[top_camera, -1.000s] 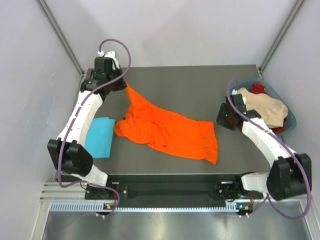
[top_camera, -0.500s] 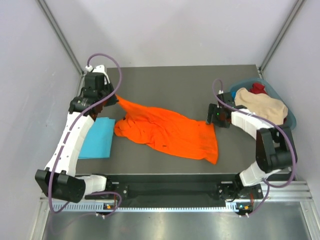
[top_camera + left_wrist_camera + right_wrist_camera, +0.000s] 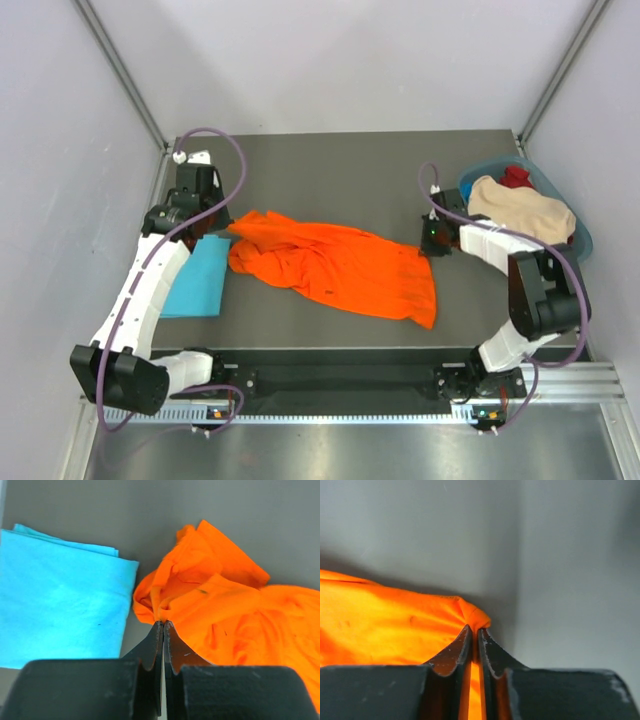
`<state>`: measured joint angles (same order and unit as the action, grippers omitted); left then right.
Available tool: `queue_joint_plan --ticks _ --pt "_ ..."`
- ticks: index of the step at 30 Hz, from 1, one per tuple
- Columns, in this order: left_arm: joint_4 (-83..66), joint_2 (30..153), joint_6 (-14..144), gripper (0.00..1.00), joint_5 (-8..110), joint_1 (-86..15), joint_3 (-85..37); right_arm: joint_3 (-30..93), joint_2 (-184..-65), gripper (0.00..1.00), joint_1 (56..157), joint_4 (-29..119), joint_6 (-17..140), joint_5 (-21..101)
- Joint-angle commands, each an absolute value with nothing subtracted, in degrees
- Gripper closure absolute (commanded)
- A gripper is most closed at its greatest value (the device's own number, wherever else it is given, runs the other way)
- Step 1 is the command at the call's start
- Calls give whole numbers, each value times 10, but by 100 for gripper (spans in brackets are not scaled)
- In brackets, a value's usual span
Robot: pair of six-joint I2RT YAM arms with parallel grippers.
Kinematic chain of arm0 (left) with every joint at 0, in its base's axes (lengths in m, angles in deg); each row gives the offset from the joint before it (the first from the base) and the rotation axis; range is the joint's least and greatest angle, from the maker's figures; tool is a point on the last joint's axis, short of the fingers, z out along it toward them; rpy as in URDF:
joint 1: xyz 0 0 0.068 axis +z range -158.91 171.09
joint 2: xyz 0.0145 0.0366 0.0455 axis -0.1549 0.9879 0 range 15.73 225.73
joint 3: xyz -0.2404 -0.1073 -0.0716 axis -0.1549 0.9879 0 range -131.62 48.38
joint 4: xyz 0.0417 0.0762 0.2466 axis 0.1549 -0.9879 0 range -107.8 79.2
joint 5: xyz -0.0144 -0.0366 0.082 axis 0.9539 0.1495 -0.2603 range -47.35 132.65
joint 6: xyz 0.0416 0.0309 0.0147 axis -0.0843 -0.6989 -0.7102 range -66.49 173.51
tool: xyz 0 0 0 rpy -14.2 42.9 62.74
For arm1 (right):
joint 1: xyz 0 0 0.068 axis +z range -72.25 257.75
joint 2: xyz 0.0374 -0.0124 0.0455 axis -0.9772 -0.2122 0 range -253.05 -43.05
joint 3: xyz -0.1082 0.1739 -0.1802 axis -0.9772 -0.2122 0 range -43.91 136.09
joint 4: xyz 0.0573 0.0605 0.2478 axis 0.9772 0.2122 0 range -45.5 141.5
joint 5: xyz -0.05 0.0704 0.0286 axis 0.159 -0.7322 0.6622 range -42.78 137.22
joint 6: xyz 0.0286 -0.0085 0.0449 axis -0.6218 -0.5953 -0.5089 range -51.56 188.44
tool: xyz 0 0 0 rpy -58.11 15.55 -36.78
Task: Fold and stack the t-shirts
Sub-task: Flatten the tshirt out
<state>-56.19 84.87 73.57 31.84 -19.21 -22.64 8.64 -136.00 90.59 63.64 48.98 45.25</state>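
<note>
An orange t-shirt (image 3: 340, 265) lies crumpled across the middle of the dark table. My left gripper (image 3: 226, 229) is shut on a pinch of its left end (image 3: 210, 595), well above the table. A turquoise t-shirt (image 3: 198, 278) lies folded flat at the left, just beside that gripper; the left wrist view shows it (image 3: 60, 600) to the left of the orange cloth. My right gripper (image 3: 424, 246) is shut on the orange shirt's far right corner (image 3: 472, 617), with cloth showing between the fingers.
A blue basket (image 3: 584, 240) at the right edge holds a beige garment (image 3: 525, 212) and a red one (image 3: 515, 177). Grey walls enclose the table (image 3: 350, 170) on three sides. A black rail (image 3: 340, 380) runs along the near edge.
The left gripper came down and toward the front, lowering the orange shirt's raised end a little. The right gripper reached left to the shirt's right corner and closed on it.
</note>
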Motion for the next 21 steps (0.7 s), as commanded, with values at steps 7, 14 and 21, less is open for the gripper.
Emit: queue_joint_plan --ticks 7,14,21 --pt "-568 837 740 100 309 -193 -226 -28 -1182 94 955 673 427 466" --pt "-561 849 738 100 313 -193 -221 -100 -1060 76 976 738 345 463" --pt "-551 852 741 100 319 -193 -215 -58 -1016 45 973 784 343 512"
